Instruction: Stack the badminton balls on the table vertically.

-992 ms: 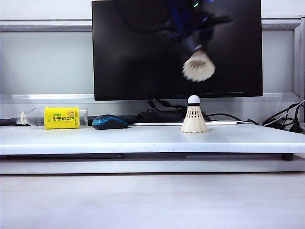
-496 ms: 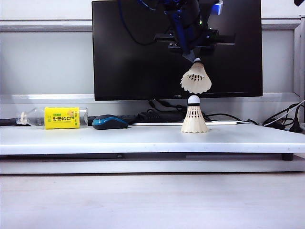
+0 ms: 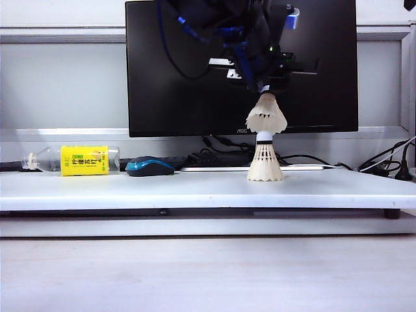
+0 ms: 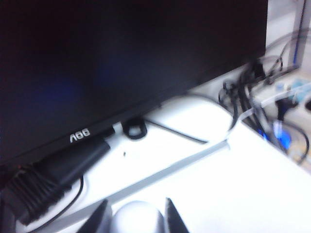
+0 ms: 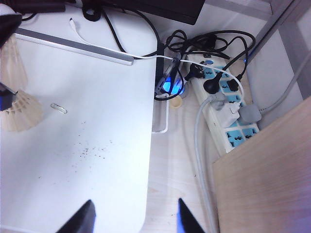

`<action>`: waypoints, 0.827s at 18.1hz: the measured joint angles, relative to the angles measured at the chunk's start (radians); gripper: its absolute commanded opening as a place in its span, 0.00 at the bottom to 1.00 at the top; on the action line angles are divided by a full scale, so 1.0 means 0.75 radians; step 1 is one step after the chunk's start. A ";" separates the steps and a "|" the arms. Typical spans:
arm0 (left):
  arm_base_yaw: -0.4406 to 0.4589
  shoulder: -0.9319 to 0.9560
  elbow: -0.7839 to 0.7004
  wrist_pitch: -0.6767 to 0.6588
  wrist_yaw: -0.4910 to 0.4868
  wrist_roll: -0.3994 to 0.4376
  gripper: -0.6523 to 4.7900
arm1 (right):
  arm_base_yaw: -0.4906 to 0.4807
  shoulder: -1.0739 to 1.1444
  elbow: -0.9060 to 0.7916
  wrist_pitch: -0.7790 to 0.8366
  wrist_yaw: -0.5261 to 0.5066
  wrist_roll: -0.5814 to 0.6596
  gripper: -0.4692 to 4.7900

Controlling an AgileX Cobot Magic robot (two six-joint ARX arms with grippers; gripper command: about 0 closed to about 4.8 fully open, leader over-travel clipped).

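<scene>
White shuttlecocks [image 3: 265,162] with dark bands; black monitor [image 3: 195,78]; blue mouse [image 3: 149,166]; yellow-labelled clear bottle [image 3: 75,160]; white table [image 3: 130,190].

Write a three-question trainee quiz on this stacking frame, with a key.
1. True or false: the left gripper is shut on the upper shuttlecock.
2. Where is the lower shuttlecock? A) lying beside the mouse B) upright on the table C) in the right gripper
3. Name the yellow-labelled item lying left of the mouse.

Key: 1 true, it pinches the cork end. 2 B. 3 a bottle.
</scene>
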 measured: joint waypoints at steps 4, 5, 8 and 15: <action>0.000 -0.009 -0.157 0.237 0.000 0.026 0.34 | 0.000 0.000 -0.002 0.000 -0.001 -0.005 0.51; 0.000 -0.010 -0.183 0.288 0.001 0.031 0.34 | 0.000 0.000 -0.002 -0.001 -0.001 -0.009 0.51; 0.000 -0.011 -0.226 0.385 0.005 0.032 0.34 | 0.000 0.000 -0.002 -0.002 -0.001 -0.010 0.51; 0.000 -0.012 -0.294 0.450 0.027 0.033 0.34 | 0.000 0.000 -0.082 -0.021 -0.009 -0.011 0.51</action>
